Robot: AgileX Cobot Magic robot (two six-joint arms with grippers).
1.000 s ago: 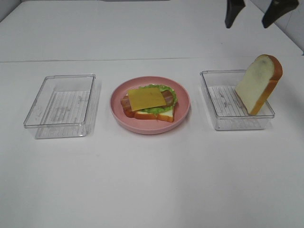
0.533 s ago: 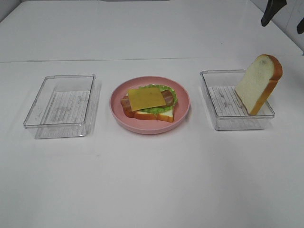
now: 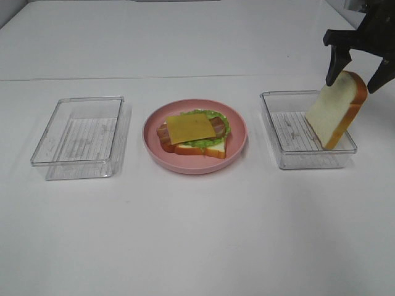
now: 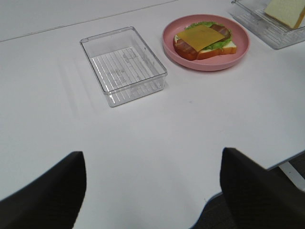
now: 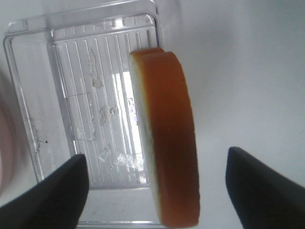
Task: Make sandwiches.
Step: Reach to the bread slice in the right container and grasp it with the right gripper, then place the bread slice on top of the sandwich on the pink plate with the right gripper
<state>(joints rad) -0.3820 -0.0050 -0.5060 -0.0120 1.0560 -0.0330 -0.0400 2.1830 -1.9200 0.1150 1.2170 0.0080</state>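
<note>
One bread slice [image 3: 336, 110] leans on edge against the right-hand clear tray [image 3: 290, 145], near the surface's [image 3: 197, 234] right edge. The right pincer [image 3: 354, 71] hangs spread wide, straddling its crust top without gripping. The left pincer [image 4: 152, 191] is released, holding nothing. The open sandwich [image 3: 192, 132] sits on the central pink plate [image 3: 237, 145].

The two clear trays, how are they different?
The left tray has nothing in it, while the right tray holds a bread slice that leans tilted against its far side edge. The right claw hangs open just above the right tray's bread, but no claw is near the left tray. Both are clear, rectangular, ribbed on the bottom, and sit beside the pink plate.
</note>
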